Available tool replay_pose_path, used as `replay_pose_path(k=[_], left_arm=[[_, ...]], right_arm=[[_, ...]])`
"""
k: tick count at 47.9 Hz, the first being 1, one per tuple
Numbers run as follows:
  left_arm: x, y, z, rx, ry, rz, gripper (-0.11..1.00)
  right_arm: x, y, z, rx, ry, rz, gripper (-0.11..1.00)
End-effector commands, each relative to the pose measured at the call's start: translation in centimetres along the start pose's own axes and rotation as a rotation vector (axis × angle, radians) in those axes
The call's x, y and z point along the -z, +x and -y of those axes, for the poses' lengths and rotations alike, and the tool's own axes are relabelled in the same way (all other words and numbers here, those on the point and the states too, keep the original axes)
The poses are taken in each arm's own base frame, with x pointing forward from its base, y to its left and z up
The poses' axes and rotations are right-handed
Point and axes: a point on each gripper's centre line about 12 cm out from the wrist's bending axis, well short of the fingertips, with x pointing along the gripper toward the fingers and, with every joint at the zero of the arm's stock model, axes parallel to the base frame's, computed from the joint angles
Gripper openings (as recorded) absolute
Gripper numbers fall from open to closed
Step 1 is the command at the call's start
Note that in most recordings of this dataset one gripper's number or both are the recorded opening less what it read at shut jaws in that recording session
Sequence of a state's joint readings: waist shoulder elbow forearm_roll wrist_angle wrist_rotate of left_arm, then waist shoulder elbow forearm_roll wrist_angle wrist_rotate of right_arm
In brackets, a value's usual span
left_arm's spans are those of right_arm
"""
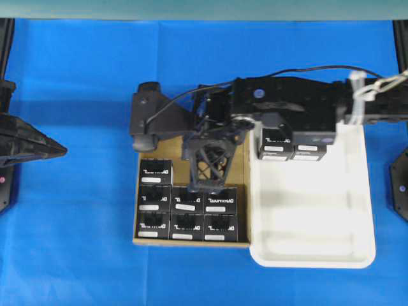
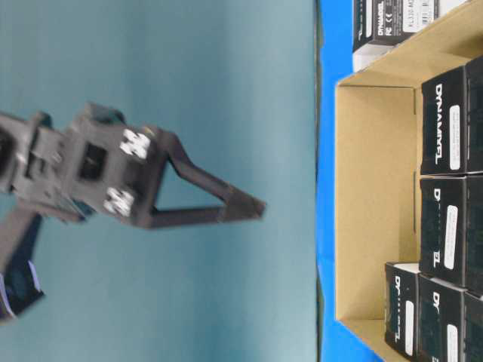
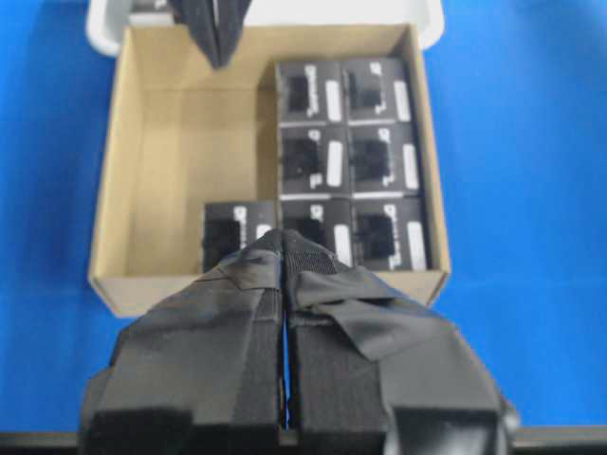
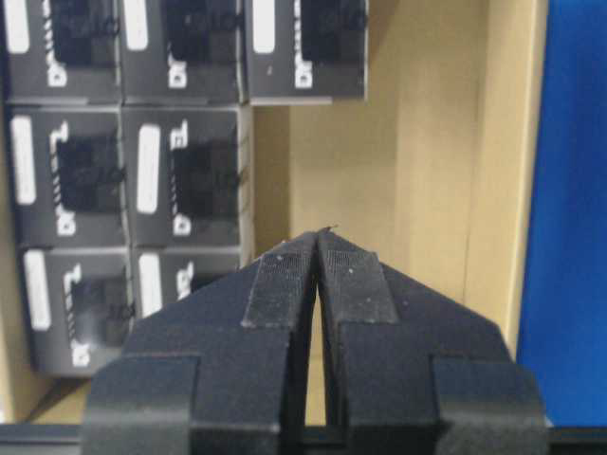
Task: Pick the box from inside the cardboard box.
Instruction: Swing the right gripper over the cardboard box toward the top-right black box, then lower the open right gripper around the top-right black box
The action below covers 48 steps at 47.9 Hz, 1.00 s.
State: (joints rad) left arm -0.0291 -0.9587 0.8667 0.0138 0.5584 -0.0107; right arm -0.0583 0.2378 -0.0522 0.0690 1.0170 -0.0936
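Now, working from the left of the overhead view, our left gripper [image 3: 285,248] sits parked at the edge of the blue counter [image 1: 76,255], its padded jaws pressed together on nothing, looking across at the cardboard box [image 1: 191,242]. Moving right, that cardboard box holds seven small black boxes: one alone in the upper left corner and two rows of three along the near side, with bare brown floor [image 4: 427,142] beside them. Our right gripper [image 1: 205,186] hangs over the box, tips down near the middle of the upper row; in the right wrist view its jaws stand very narrow, almost touching at the tips, and carry nothing. The box [image 1: 187,199] we judge closest to hand is the middle one of that upper row, packed tight against its neighbours. Further right, the white tray [image 1: 357,255] already holds two black boxes at its far end. To do the pick well, we would spread the jaws wider than one box before lowering, centre them over a single box, and choose faces with free room, since the packed sides leave little gap; then lower straight, squeeze, and lift vertically so neighbours stay put.
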Motion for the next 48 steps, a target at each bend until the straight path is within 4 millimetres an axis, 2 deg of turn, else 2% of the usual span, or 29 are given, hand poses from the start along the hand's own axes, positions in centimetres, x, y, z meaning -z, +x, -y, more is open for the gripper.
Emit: replay_pose_path(k=[1, 12, 17, 22, 30, 34, 48], left_arm=[[-1.2, -0.5, 0.0, 0.001, 0.005, 0.034, -0.05], [-1.1, -0.4, 0.0, 0.001, 0.005, 0.029, -0.05], [-1.0, -0.2, 0.0, 0.001, 0.003, 0.023, -0.05], [-1.0, -0.1, 0.0, 0.001, 0.003, 0.018, -0.05], [-1.0, -0.1, 0.0, 0.001, -0.001, 0.018, -0.05], [-1.0, -0.1, 0.0, 0.001, -0.003, 0.018, -0.05], [-0.9, -0.1, 0.0, 0.000, 0.002, 0.015, -0.05]], right_arm=[[-0.7, 0.2, 0.1, 0.001, -0.007, 0.017, 0.11], [-1.6, 1.5, 0.2, 0.002, -0.007, 0.032, 0.12], [-1.8, 1.8, 0.3, 0.002, -0.003, 0.046, 0.18], [-1.8, 2.3, 0.4, 0.002, -0.001, 0.043, 0.37], [-1.7, 3.7, 0.5, 0.003, 0.001, 0.031, 0.85], [-1.6, 4.5, 0.6, 0.002, 0.001, 0.017, 0.98], [-1.7, 7.0, 0.7, 0.002, 0.004, 0.003, 0.97]])
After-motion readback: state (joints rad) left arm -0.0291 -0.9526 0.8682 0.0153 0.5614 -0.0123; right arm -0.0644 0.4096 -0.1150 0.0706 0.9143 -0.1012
